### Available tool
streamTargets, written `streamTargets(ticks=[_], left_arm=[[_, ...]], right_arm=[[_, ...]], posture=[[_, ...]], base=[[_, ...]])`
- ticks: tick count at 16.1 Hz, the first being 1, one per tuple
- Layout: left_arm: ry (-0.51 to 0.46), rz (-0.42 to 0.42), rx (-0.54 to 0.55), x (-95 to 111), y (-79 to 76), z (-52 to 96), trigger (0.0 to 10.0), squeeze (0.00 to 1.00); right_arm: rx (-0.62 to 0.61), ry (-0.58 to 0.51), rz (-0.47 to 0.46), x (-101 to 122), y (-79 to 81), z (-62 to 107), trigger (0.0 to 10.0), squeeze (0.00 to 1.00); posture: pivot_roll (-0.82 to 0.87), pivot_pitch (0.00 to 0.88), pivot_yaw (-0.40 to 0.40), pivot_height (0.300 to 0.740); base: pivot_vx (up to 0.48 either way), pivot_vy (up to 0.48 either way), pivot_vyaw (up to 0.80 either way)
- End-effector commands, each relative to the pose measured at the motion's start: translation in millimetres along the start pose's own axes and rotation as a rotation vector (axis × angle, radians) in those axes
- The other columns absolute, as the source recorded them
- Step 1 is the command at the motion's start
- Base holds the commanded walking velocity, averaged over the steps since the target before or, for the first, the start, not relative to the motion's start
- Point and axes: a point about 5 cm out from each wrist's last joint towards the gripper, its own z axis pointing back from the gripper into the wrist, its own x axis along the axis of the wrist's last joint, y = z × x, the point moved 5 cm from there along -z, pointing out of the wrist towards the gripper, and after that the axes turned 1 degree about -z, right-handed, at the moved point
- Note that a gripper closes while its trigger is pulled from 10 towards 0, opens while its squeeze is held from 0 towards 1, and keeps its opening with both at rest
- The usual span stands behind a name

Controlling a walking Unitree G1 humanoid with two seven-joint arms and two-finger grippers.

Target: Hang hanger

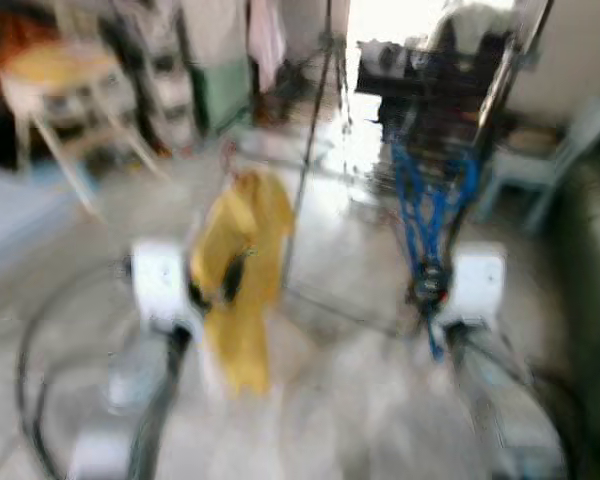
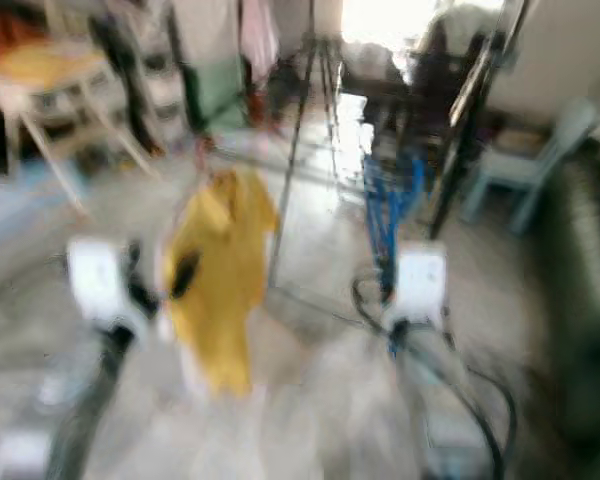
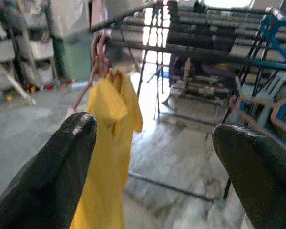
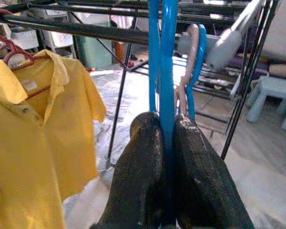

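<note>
A yellow shirt point(image 1: 242, 270) hangs on a pink hanger point(image 3: 99, 59) from the dark rail point(image 4: 81, 31) of a drying rack. My left gripper point(image 3: 155, 162) is open, a short way in front of the shirt, with nothing between its fingers. My right gripper point(image 4: 166, 157) is shut on a blue hanger point(image 4: 161, 62) that stands upright between its fingers, close under the rack's rails. In the blurred left eye view the blue hanger point(image 1: 427, 215) rises above my right arm.
The drying rack's legs point(image 1: 310, 150) cross ahead on a glossy marble floor. A pale blue plastic chair point(image 1: 550, 160) stands at the right, a white stool point(image 1: 65, 95) at the far left. More empty hangers point(image 3: 257, 109) hang to the right on the rack.
</note>
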Motion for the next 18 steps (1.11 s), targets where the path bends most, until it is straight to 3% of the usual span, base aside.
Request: streamTargets(ticks=[1, 12, 15, 18], left_arm=[[-0.023, -0.020, 0.018, 8.7, 5.7, -1.6, 10.0, 0.00], [-0.013, -0.023, 0.011, 7.0, 5.7, -2.6, 10.0, 0.00], [-0.013, -0.029, 0.010, 6.9, 5.5, -3.8, 10.0, 0.00], [-0.008, -0.057, -0.010, 4.5, 1.6, -3.2, 10.0, 0.00]], right_arm=[[0.008, 0.014, -0.014, -1.6, 4.9, -1.2, 10.0, 0.00], [0.002, -0.040, 0.038, 9.3, 6.4, -1.9, 10.0, 0.00], [-0.031, -0.028, 0.074, 5.7, 0.5, -2.9, 10.0, 0.00], [-0.093, 0.029, 0.093, -6.4, -12.1, -2.8, 10.0, 0.00]], posture=[[-0.02, 0.042, -0.002, 0.740], [-0.02, 0.038, 0.000, 0.740], [-0.01, 0.036, 0.002, 0.740], [-0.01, 0.036, 0.003, 0.740]], base=[[0.000, 0.461, 0.00], [0.000, 0.478, 0.00], [0.000, 0.480, 0.00], [0.000, 0.000, 0.00]])
